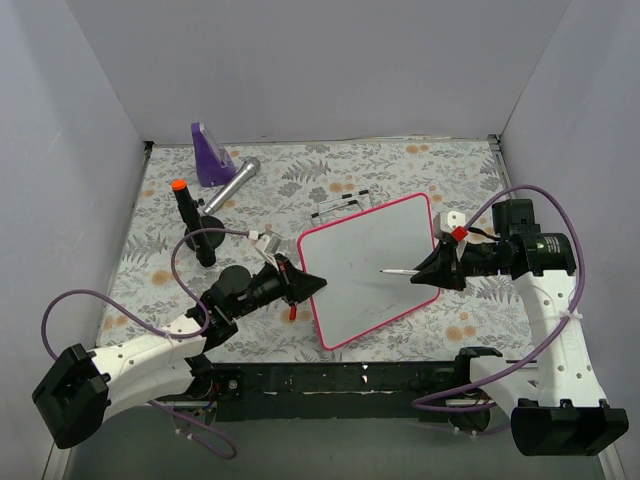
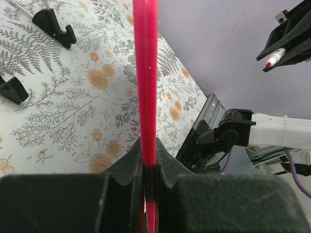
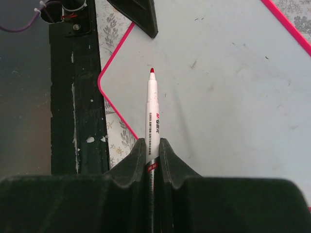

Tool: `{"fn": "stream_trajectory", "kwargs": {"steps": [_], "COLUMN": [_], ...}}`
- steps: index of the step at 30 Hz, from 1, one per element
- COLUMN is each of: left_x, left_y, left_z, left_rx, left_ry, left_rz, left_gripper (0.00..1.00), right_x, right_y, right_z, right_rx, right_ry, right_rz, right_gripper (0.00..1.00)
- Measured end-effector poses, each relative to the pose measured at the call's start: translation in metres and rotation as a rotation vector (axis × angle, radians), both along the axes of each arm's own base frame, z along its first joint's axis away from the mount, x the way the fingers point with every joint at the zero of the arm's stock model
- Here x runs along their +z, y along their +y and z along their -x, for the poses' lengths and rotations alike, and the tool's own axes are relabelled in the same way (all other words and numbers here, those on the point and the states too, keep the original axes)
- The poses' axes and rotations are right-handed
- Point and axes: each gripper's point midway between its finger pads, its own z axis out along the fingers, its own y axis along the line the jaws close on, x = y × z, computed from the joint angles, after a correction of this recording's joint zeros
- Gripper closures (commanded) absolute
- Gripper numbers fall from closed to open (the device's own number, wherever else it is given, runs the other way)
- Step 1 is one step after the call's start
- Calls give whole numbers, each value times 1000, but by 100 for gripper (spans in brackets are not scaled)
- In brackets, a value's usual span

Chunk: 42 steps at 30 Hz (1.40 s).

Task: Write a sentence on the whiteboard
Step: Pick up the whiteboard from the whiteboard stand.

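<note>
**Board gripped at 1 edge, marker held over its face**

The board (image 1: 370,265) is seen at the centre of the top view, set askew on the floral cover (image 1: 450,170), with 1 corner toward the upper right and 1 toward the bottom of the frame. Its white face is marked only by a few faint dark specks, as shown in the right wrist view.

The left gripper (image 1: 318,285) is placed at the board's left edge. In the left wrist view its 2 fingers (image 2: 121,170) are pressed together on the pink frame, which runs straight up the middle of that picture, so the edge is firmly grasped. 2 black clips (image 2: 56,24) are seen on the cover at the upper left of that view.

The right gripper (image 1: 425,273) is held at the board's right side, right of centre in the top view. A white marker (image 1: 398,271) is clenched between its fingers, with the red tip pointed left toward the board's middle. The tip does not touch the white face.

At the upper left of the top view, a purple object (image 1: 210,155), a silver cylinder (image 1: 235,183) and a black stick with an orange tip (image 1: 183,203) are found well apart from the board.
</note>
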Motion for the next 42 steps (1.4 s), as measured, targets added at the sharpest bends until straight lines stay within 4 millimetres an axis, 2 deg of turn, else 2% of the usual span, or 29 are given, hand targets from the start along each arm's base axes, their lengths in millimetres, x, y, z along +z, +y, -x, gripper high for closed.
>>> {"fn": "stream_trajectory", "kwargs": {"steps": [22,42], "left_x": [-3,-5], "left_y": [-8,-14], "left_z": [1,1], "left_rx": [12,15], "left_ry": [9,16], "left_rz": [7,14], "left_gripper": [100,100], "right_x": [-11,-15], "right_y": [37,39], "right_z": [-1,-10], "right_rx": [157,151], "right_ry": [-52,-85], "right_rz": [38,69], "right_gripper": [99,99]}}
